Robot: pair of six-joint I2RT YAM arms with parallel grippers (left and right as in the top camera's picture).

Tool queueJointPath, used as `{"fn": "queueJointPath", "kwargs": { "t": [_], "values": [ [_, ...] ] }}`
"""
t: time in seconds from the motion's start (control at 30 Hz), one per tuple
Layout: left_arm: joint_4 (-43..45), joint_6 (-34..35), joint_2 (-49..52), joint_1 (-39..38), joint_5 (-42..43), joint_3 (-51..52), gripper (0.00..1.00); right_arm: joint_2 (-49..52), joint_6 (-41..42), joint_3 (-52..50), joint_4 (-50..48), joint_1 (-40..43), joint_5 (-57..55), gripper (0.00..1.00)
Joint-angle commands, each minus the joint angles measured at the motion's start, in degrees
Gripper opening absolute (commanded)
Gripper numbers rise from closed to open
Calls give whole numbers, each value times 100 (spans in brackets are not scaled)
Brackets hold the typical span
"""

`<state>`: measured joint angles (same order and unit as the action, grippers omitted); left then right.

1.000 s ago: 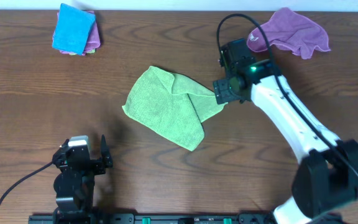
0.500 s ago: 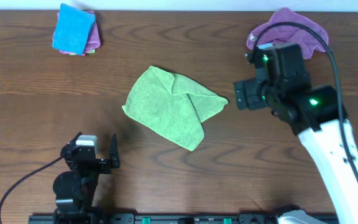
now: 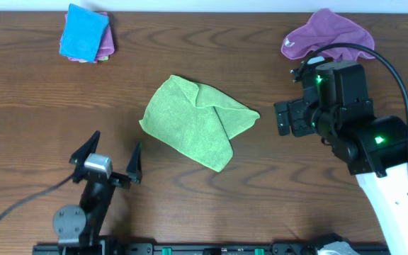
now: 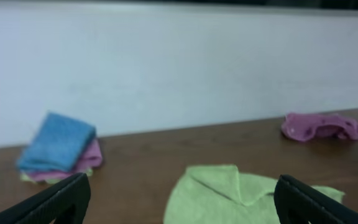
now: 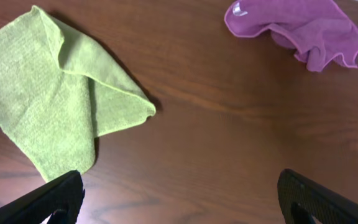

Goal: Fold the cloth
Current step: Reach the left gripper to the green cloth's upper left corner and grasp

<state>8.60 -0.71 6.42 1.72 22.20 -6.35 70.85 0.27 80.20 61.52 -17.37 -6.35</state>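
A green cloth (image 3: 195,122) lies in the middle of the wooden table, with its right corner folded over onto itself. It also shows in the left wrist view (image 4: 241,196) and in the right wrist view (image 5: 55,99). My left gripper (image 3: 112,159) is open and empty, near the table's front edge, lower left of the cloth. My right gripper (image 3: 283,117) is open and empty, raised above the table to the right of the cloth and apart from it.
A crumpled purple cloth (image 3: 326,34) lies at the back right, also in the right wrist view (image 5: 303,28). A folded stack with a blue cloth (image 3: 84,32) on top sits at the back left.
My right gripper has let go of the green cloth's right corner and pulled back to the right and up. My left arm has risen and tilted, its jaws now spread wide.
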Motion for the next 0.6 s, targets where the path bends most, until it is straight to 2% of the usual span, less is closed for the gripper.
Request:
{"fn": "queueJointPath", "kwargs": {
  "t": [0.0, 0.1, 0.23, 0.43, 0.57],
  "values": [
    [197, 374, 1051, 4, 544, -127, 95, -46, -170, 59, -155, 52, -101, 99],
    [321, 254, 2616, -129, 813, -793, 95, -46, -212, 59, -391, 70, -116, 99],
    [33, -428, 4592, -472, 782, -2199, 95, -48, -205, 59, -420, 175, -116, 99],
    [-1681, -1652, 7224, -1082, 304, -4841, 95, -48, -22, 59, -321, 457, -114, 99],
    [-2680, -2352, 8526, -1451, -205, -6476, 95, -46, 13, 59, -348, 660, -111, 99]
  ]
}}
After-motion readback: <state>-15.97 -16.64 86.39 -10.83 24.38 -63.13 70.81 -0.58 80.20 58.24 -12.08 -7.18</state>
